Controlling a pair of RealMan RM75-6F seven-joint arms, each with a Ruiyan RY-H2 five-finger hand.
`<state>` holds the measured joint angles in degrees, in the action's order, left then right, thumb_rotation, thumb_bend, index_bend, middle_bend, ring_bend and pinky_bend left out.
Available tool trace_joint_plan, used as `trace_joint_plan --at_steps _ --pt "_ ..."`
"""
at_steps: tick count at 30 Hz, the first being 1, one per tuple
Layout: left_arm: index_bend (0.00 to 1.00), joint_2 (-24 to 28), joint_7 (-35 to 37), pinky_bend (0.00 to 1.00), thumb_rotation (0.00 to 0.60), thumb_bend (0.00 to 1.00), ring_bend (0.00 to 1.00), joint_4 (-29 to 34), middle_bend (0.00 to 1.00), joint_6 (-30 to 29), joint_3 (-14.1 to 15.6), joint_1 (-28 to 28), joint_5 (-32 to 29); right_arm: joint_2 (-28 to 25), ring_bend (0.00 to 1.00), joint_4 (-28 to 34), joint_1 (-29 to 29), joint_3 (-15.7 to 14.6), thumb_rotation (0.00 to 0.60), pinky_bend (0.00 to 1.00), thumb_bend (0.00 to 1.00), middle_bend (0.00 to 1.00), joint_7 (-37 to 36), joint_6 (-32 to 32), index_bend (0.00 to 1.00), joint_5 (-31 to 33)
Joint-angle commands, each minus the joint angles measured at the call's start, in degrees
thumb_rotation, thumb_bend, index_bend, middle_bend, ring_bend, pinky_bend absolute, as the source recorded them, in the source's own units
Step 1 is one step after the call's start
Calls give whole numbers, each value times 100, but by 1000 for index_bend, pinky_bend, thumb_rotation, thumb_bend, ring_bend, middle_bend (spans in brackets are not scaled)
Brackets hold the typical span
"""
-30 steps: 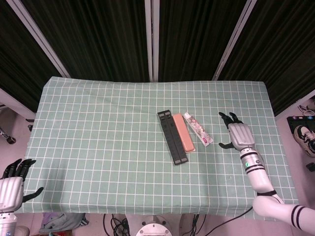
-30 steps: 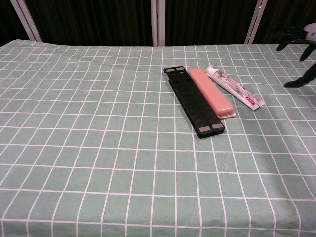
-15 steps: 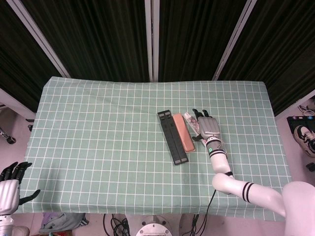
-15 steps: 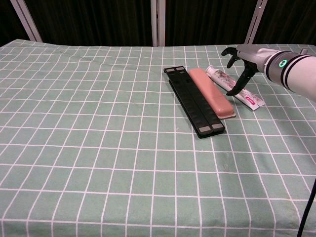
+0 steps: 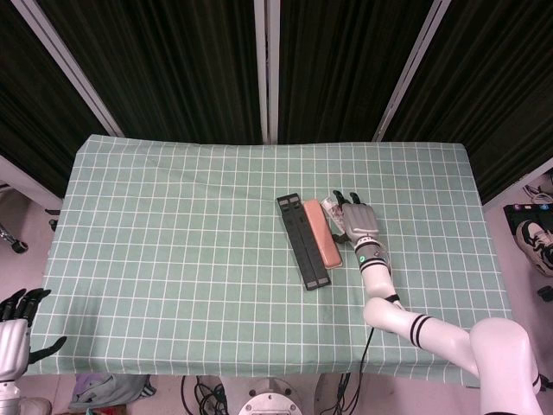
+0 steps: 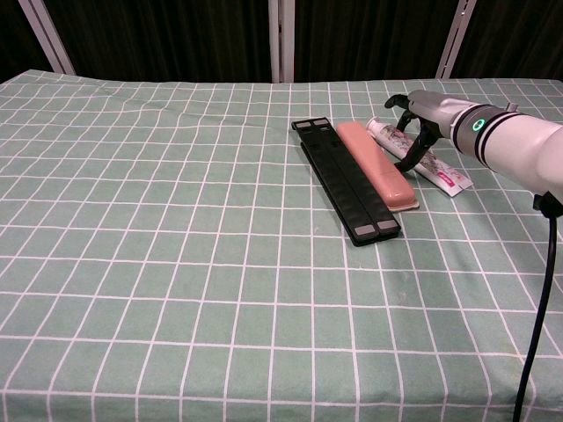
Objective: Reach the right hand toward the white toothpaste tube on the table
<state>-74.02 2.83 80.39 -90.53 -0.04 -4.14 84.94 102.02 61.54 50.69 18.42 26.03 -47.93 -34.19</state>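
Observation:
The white toothpaste tube [image 6: 437, 171] lies slanted on the green checked cloth, just right of a pink case [image 6: 378, 164] and a long black bar [image 6: 347, 180]. My right hand [image 6: 424, 118] hovers over the tube's cap half with its fingers apart and its thumb pointing down beside the tube; it holds nothing. In the head view the right hand [image 5: 359, 223] covers most of the tube [image 5: 328, 204], so only the cap end shows. My left hand [image 5: 13, 333] hangs off the table's near left corner, fingers spread and empty.
The pink case [image 5: 321, 233] and black bar [image 5: 302, 240] lie side by side, touching or nearly so, left of the tube. The green checked tablecloth [image 5: 173, 225] spreads wide to the left. Dark curtains stand behind the table's far edge.
My right hand has swung left from the table's right side to over the tube, and in the last half second crept slightly further over it. The left hand sank a little lower.

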Motion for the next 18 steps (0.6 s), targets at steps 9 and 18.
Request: trace_joint_plan --at_steps 9,18 --pt "203 23 70 152 600 7 97 -21 171 -54 13 -92 -28 563 282 -833 -93 16 600 374 420 515 -1312 -60 599 -1277" --pt "204 39 122 152 600 7 97 -40 171 -170 26 -213 -38 368 390 -706 -422 25 600 450 581 609 -2308 -671 819 -2242"
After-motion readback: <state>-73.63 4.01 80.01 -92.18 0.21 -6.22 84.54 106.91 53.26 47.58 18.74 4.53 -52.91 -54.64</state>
